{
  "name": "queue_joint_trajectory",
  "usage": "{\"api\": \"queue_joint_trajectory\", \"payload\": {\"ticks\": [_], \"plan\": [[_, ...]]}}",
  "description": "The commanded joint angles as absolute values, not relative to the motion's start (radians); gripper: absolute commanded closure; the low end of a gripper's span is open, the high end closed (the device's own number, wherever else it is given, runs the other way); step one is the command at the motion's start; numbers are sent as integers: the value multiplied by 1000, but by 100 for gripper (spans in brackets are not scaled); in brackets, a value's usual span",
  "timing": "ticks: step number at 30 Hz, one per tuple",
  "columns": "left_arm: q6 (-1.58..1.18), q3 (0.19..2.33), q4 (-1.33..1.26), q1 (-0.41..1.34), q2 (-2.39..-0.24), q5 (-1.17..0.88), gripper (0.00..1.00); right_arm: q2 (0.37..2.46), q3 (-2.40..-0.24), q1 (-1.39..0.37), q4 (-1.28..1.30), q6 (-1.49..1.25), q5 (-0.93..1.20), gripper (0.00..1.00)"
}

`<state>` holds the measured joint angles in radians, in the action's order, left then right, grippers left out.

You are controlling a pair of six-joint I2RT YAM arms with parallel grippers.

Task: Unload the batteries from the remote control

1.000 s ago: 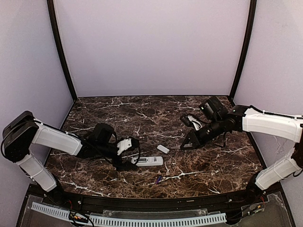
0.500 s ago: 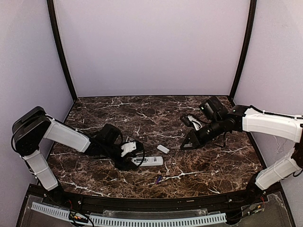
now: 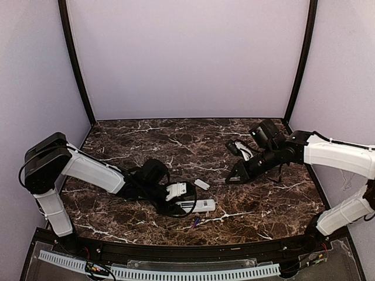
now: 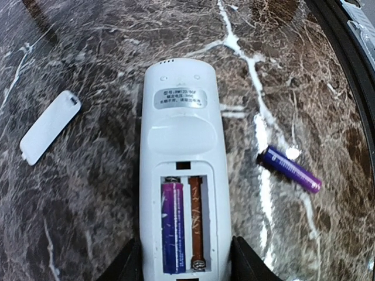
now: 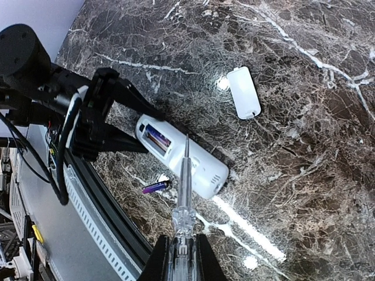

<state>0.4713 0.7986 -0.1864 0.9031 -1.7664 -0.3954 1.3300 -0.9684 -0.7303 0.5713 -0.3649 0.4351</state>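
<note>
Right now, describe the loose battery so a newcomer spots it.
On the dark marble table, find the white remote control in the left gripper. The loose battery lies bare on the marble beside it, toward the front edge. It is a slim purple cylinder, unlike the flat white cover or the seated battery in the remote's bay.

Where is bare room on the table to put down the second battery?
The marble table is bare along the back wall, and at the front right between the remote control and the right arm. Crowded: the front centre, where the left gripper holds the remote, with battery cover and loose battery beside it.
</note>
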Motion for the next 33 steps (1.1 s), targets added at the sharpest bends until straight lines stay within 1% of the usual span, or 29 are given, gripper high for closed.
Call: {"api": "queue_joint_trajectory", "payload": {"ticks": [1,8,15,19,21,23,24,26,28,33], "plan": [[353,848,-287,957,-1811,-351,55,1296,-951,-723,556,-373,404,100],[296,907,-316,1007,-1872,-294,54,1270,-946,-724,572,-377,378,100],[284,879,-337,1020,-1866,-291,52,1277,-955,-724,572,-383,371,100],[274,854,-355,1020,-1849,-285,48,1291,-966,-724,570,-385,367,100],[268,839,-371,1020,-1835,-283,45,1299,-974,-724,569,-385,369,100],[262,819,-398,1020,-1822,-274,39,1304,-980,-724,570,-385,371,100],[262,811,-424,1020,-1818,-272,28,1306,-983,-724,570,-384,372,100],[260,781,-469,1020,-1803,-270,18,1310,-985,-724,571,-383,376,100],[260,755,-503,1020,-1786,-262,14,1314,-988,-724,571,-384,384,100],[288,682,-579,1020,-1715,-251,10,1318,-994,-724,582,-387,399,100]]}}
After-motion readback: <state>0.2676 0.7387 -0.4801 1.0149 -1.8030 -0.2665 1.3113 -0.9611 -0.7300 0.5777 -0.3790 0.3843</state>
